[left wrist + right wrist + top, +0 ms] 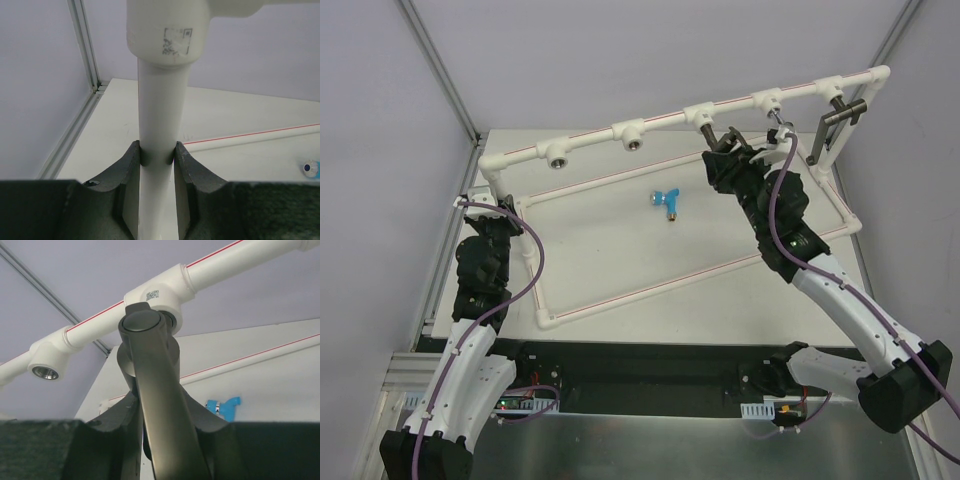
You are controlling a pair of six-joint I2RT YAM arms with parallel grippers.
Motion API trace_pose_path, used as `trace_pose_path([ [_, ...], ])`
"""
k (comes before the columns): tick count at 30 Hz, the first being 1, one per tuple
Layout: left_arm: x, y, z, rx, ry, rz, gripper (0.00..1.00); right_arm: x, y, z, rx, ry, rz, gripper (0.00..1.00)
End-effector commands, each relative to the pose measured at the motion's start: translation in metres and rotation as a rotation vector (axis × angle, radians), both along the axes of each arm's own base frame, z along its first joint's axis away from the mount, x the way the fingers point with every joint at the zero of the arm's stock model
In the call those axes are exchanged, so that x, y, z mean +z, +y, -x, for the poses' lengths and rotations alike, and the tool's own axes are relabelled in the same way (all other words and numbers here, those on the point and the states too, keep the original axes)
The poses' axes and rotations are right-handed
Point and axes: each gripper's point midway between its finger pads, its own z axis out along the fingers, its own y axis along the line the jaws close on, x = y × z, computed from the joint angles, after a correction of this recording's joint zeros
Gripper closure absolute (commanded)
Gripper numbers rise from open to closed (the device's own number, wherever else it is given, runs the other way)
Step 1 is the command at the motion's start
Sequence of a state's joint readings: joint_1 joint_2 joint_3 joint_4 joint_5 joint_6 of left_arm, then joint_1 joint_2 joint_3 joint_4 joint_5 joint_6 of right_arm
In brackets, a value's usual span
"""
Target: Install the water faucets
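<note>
- Nearest, left gripper (157, 156) is clamped on an upright post of the white pipe frame (162, 100).
- Midway, blue-handled faucet (668, 201) lies on the table (620, 255) inside the frame.
- Farther back, right gripper (161, 409) pinches the dark grey metal faucet (150, 340) at a top-rail tee socket (156, 296).

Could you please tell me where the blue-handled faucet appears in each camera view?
Top external: the blue-handled faucet lies on the table, mid-picture, inside the white pipe frame.
Left wrist: only a blue bit at the right edge.
Right wrist: right of centre, low.
Shared landmark: the frame's red-striped pipes.
</note>
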State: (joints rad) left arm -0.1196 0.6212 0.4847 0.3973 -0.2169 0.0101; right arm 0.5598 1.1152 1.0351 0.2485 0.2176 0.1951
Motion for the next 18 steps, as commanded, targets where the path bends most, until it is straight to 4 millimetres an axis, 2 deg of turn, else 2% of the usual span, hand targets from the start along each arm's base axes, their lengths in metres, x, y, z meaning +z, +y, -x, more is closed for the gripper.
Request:
trace_pose_path([
  [1,0.0271,-0.0309,0.0048,-0.146,-0.080,0.049,1.00,-0.0605,-0.0242,-0.0151,-0.121,0.176,-0.003,0.98],
  [7,0.0267,-0.0314,0.0046,-0.147,-0.078,0.048,1.00,-0.0700,-0.0251,-0.0163,-0.114,0.208,-0.097,0.98],
  [18,0.0254,-0.0323,0.0043,-0.150,-0.075,0.046,1.00,-0.0639,-0.0214,-0.0199,-0.069,0.235,-0.288,0.98],
])
